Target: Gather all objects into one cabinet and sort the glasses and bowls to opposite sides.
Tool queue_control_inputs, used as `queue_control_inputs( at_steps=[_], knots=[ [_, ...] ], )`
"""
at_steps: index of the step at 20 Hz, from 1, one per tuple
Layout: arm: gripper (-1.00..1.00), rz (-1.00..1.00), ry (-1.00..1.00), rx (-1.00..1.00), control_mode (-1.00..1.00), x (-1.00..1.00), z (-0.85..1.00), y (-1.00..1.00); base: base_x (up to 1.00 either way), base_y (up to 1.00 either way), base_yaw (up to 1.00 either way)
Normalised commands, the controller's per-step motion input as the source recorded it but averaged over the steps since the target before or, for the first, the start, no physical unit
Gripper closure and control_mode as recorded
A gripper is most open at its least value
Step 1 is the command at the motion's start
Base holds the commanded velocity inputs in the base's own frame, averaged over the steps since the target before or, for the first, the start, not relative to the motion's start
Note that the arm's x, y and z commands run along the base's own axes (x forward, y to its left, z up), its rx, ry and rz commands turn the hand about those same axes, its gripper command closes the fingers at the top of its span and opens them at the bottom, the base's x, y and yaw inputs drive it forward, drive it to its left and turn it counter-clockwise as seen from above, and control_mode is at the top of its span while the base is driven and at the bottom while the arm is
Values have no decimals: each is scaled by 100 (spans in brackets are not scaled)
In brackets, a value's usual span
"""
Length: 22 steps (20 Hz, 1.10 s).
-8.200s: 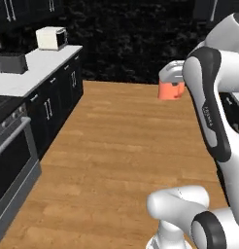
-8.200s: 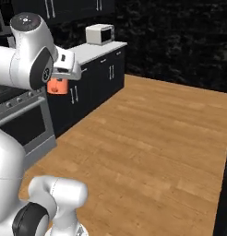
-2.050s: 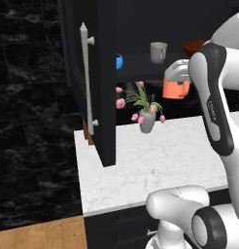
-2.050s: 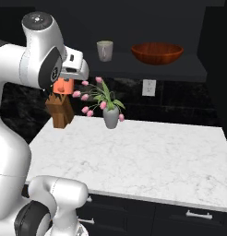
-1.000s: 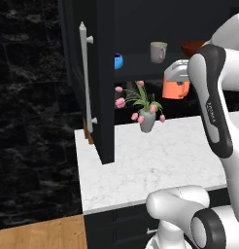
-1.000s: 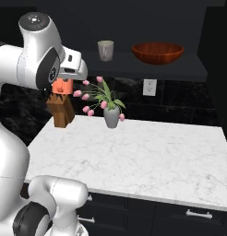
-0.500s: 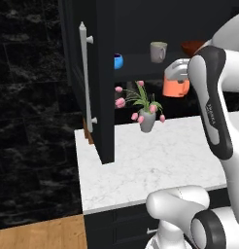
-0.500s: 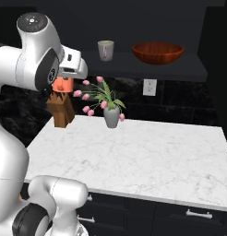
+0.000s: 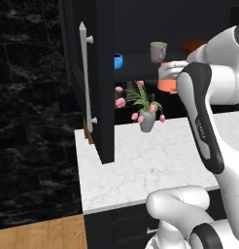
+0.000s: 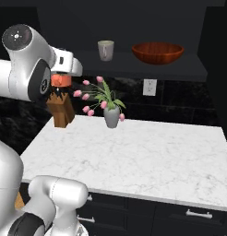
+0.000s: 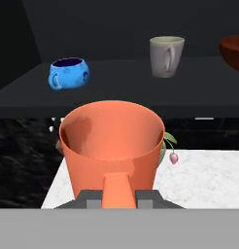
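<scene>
Left base view first: the black cabinet [image 9: 141, 29] has its tall door [image 9: 104, 82] swung open, with the long silver bar handle [image 9: 84, 78] running down it. On the dark shelf [image 9: 141, 62] sit the small blue mug [image 9: 118, 61] at the left and the grey-beige mug [image 9: 158, 51] to the right of it, well apart. A sliver of the red-brown bowl [image 9: 192, 46] peeks out past the arm around 2 o'clock. The orange cup [image 9: 168, 82] hangs in the air just below shelf level, in front of the cabinet opening and partly behind the white arm [image 9: 201, 121]. The vase of pink tulips [image 9: 145, 116] stands on the white marble table [image 9: 141, 165], at about 7 o'clock from the cup.

Right base view: the cup [image 10: 60, 81] is tucked under the hand at roughly 9 o'clock in the picture, right above the wooden knife block [image 10: 61, 110]. The mug [image 10: 105, 50] and the wide bowl [image 10: 157, 52] sit on the shelf [image 10: 147, 64], with the tulips [image 10: 108, 108] on the table [image 10: 134, 156] below the mug.

Hand view: the fingers [image 11: 119, 190] are clenched on the handle of the cup [image 11: 111, 143], which is upright with its mouth open toward the camera. Beyond it, the blue mug [image 11: 68, 74] is at 11 o'clock, the mug [image 11: 166, 56] at 1 o'clock, and the red-brown bowl's rim [image 11: 234, 51] at the far right edge.
</scene>
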Motion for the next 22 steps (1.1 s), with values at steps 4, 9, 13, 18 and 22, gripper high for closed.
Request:
queue_control_inputs(
  at_steps=[4, 9, 13, 18, 22],
  knots=[
    [100, -1, -20, -2, -100, 4, 0, 24, 0, 0, 0],
    [100, 0, -5, 0, -100, 30, 1, 6, 0, 0, 0],
    [100, 0, 0, 0, -100, 5, 21, 0, 0, 0, 0],
    [100, 0, 0, 0, -100, 0, 29, 0, 0, 0, 0],
    [100, 0, 0, 0, -100, 4, 29, 0, 0, 0, 0]
  ],
)
